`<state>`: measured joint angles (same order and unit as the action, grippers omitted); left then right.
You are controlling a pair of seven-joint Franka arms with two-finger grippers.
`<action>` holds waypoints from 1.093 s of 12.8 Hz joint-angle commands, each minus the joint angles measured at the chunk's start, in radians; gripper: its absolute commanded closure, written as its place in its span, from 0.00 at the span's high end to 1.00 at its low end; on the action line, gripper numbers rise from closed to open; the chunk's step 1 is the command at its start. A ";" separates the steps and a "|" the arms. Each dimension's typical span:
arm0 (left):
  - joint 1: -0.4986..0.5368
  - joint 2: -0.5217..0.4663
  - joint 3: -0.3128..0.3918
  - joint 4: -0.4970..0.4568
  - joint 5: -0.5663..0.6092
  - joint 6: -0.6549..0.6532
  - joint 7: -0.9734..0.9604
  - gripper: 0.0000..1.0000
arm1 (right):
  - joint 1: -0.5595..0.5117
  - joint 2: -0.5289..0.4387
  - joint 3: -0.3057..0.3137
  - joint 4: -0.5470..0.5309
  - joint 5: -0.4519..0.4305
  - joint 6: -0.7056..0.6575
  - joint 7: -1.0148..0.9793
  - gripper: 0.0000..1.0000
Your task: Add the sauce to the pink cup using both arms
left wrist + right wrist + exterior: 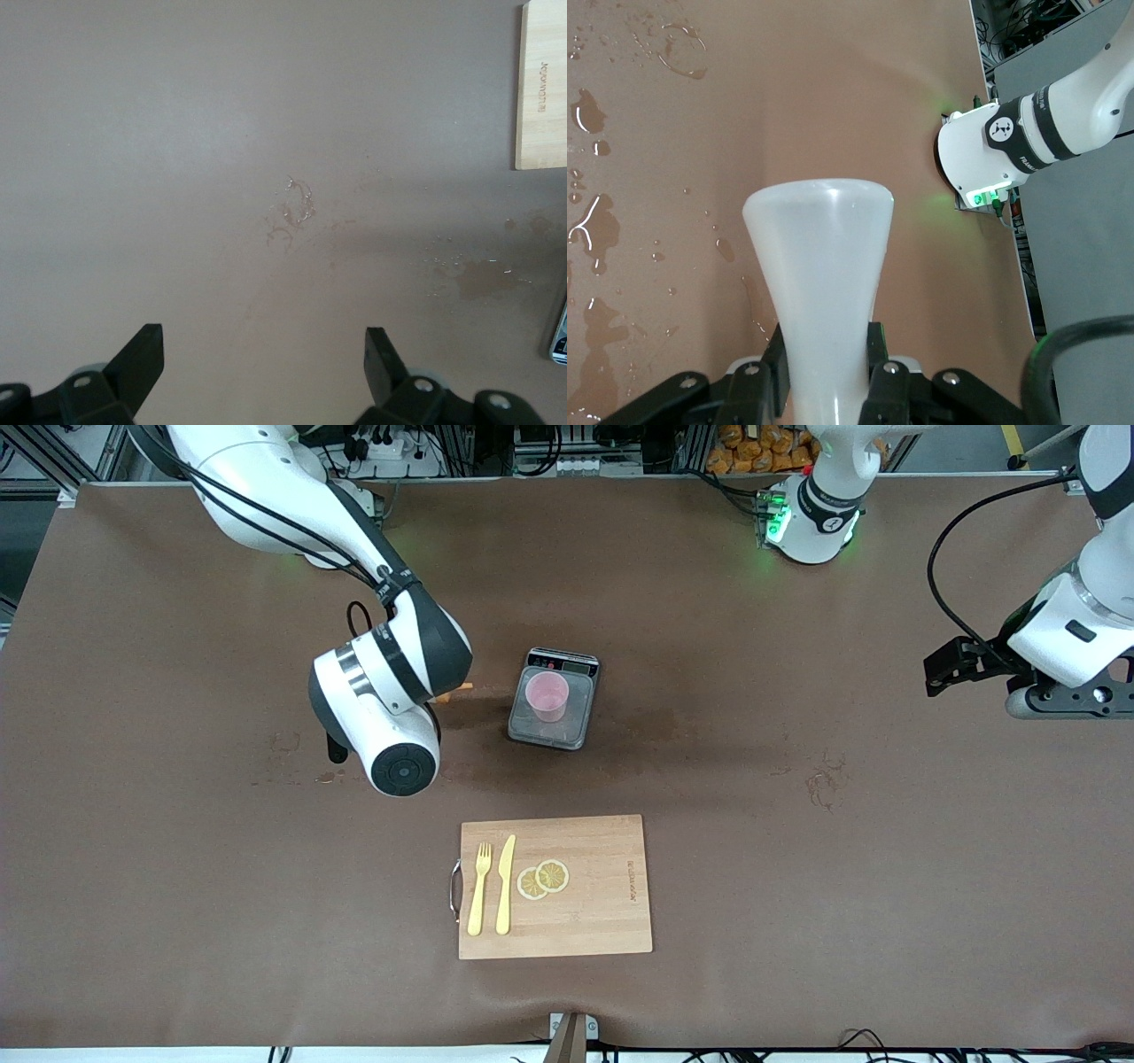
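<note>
The light is even and fairly bright from overhead, so the matte brown table cover throws back no glare. A soft shadow pools under the bent white right arm and beside the small steel scale. Green lamp glow spills around both bases. Up close, the translucent whitish squeeze bottle looks soft-edged with a pale sheen, and wet droplets glint sharply.

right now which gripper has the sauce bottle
The right gripper, beside the scale, is shut on the sauce bottle. The left gripper hangs open and holds nothing.
</note>
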<state>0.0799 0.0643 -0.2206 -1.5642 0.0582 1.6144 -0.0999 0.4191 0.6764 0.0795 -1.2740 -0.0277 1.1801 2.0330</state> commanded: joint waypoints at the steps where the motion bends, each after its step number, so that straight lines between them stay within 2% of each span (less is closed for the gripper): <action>1: -0.008 -0.035 0.014 -0.034 -0.017 -0.001 0.008 1.00 | 0.010 0.000 -0.003 0.015 -0.021 -0.014 0.020 0.15; 3: -0.008 -0.035 0.014 -0.036 -0.017 -0.001 0.008 1.00 | 0.001 -0.001 -0.003 0.015 -0.015 -0.013 0.020 0.13; 6: -0.008 -0.035 0.014 -0.037 -0.017 -0.001 0.008 1.00 | 0.015 0.000 -0.003 0.031 -0.014 -0.007 0.032 0.06; 11: -0.008 -0.035 0.014 -0.046 -0.017 0.005 0.008 1.00 | 0.073 0.018 0.005 0.061 0.003 0.074 0.178 0.06; 12: -0.008 -0.035 0.012 -0.046 -0.017 0.005 0.008 1.00 | 0.082 0.031 0.003 0.058 0.061 0.108 0.220 0.06; 14: -0.008 -0.035 0.014 -0.048 -0.017 0.005 0.008 1.00 | 0.098 0.040 0.002 0.058 0.086 0.118 0.234 0.06</action>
<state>0.0794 0.0606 -0.2198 -1.5823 0.0582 1.6145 -0.0999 0.5051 0.6945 0.0857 -1.2502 0.0325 1.3042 2.2291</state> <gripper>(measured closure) 0.000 0.630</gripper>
